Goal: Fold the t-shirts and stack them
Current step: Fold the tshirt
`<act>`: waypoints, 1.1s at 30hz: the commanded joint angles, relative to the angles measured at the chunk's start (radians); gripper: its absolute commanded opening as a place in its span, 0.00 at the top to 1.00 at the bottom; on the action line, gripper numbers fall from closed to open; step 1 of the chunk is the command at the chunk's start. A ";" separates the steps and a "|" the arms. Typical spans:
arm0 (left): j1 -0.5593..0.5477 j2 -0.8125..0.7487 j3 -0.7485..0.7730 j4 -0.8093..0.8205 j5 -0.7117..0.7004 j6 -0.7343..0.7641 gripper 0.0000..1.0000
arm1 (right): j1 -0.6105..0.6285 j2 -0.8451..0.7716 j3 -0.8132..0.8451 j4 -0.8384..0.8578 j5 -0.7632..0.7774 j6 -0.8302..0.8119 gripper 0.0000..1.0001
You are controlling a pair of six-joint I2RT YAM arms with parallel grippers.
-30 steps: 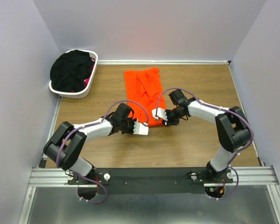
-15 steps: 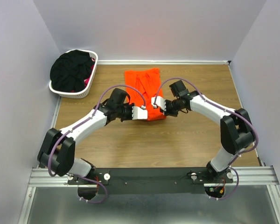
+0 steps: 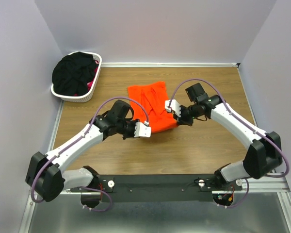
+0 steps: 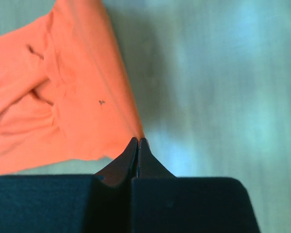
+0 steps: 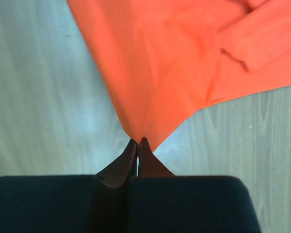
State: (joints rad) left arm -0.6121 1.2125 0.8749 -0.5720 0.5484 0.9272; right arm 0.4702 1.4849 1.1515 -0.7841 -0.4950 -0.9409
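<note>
Orange t-shirt (image 3: 153, 104) lies mid-bench (image 3: 208, 145), near edge raised. The left jaws and right jaws are each pinched fully closed on a near corner. The fold looks begun; next, carry both corners evenly toward the far edge.

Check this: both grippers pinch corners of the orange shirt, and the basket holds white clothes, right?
No: the top external view shows black clothes in the basket, not white. The left gripper and right gripper do pinch corners of the orange shirt.
</note>
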 commanded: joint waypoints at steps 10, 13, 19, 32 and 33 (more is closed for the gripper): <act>0.236 0.198 0.313 -0.223 0.154 0.073 1.00 | -0.048 0.182 0.304 -0.130 -0.066 0.059 1.00; 0.299 0.358 0.412 -0.184 0.136 0.070 1.00 | -0.056 0.332 0.411 -0.130 -0.065 0.011 0.99; 0.356 0.688 0.624 -0.129 0.108 -0.063 1.00 | -0.090 0.639 0.596 -0.122 -0.065 0.024 0.99; 0.354 0.760 0.460 -0.066 0.122 -0.156 1.00 | -0.097 0.710 0.501 -0.103 -0.114 0.108 0.98; 0.350 0.734 0.417 -0.066 0.128 -0.159 1.00 | -0.097 0.684 0.481 -0.099 -0.119 0.111 0.98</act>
State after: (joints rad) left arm -0.2527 2.0129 1.3922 -0.6292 0.6685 0.7971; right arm 0.3737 2.2131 1.7172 -0.8604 -0.5922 -0.8619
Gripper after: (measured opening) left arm 0.009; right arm 0.017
